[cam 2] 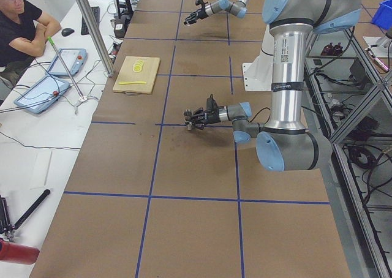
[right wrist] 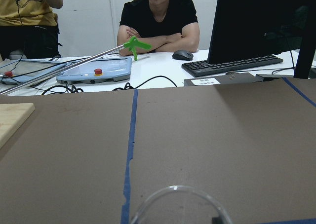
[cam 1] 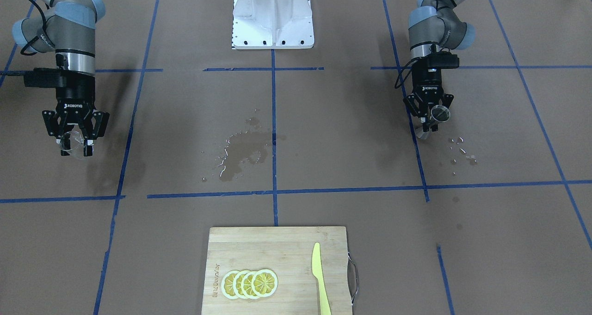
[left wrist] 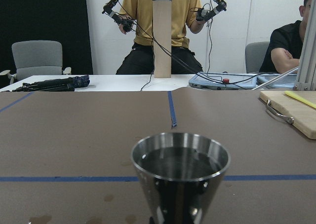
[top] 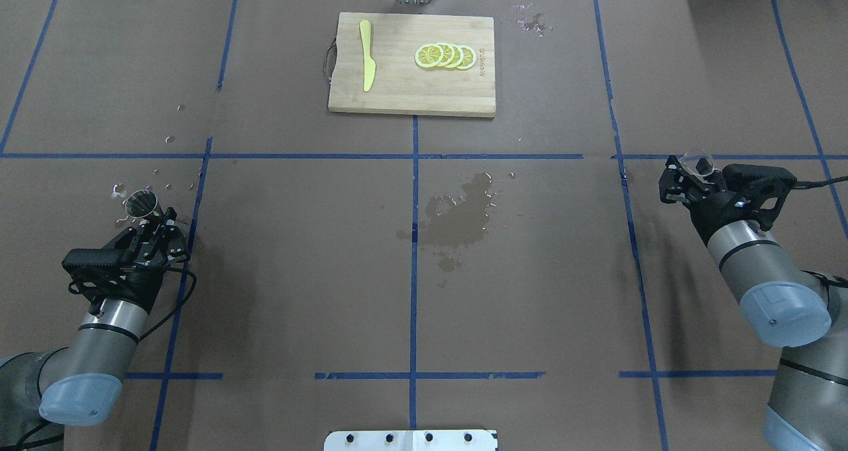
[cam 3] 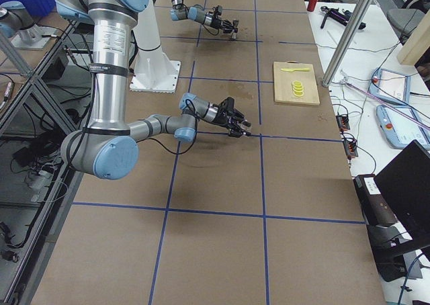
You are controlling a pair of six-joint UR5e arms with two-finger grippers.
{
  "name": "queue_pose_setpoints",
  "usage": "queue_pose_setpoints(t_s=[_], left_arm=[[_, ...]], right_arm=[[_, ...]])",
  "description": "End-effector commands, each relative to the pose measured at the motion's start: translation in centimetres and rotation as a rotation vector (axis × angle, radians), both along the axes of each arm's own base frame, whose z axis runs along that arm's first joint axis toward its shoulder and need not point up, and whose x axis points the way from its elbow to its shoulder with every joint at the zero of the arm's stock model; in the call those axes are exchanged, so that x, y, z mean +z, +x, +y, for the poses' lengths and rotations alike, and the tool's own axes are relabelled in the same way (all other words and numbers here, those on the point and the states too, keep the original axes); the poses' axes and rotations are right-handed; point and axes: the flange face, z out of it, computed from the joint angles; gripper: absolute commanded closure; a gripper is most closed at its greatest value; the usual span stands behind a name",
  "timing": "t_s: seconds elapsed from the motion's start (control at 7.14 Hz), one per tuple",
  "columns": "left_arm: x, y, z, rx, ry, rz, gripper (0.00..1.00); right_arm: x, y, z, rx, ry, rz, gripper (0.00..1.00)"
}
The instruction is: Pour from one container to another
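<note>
My left gripper (top: 154, 222) is opening around the jigger (left wrist: 180, 177), releasing it well to the robot's left of the spill (top: 460, 216) on the tabletop (top: 530, 292). The jigger stands upright, with its long axis vertical and its open cone up, and liquid shows inside. My right gripper (top: 692, 174) grasps the cup (top: 699, 163), well off on the spill's other side. The cup's rim also faces up. I cannot tell which way its lip points. The two vessels are well apart.

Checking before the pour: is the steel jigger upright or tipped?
Upright: the jigger in the left gripper has its mouth up and rim level.
</note>
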Motion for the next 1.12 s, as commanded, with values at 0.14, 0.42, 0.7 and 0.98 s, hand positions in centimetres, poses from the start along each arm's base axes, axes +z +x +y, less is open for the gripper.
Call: queue_pose_setpoints(t_s=[0.14,0.42,0.7,0.98], left_arm=[[0.0,-0.1,-0.1,0.004,0.006,-0.022,0.53],[-0.4,-0.3,0.0,0.009,0.005,-0.006,0.43],[-1.1,-0.5,0.1,0.061,-0.009,-0.004,0.0],[-1.7,-0.9,0.4,0.096,-0.017,-0.002,0.0]], right_arm=[[0.4,-0.1,0.0,-0.002,-0.004,0.007,1.0],[0.5,-0.4,0.3,-0.007,-0.003,0.01,1.0],[0.5,-0.8,0.6,-0.005,0.004,0.013,1.0],[0.5,-1.0,0.9,-0.004,0.01,0.016,1.0]])
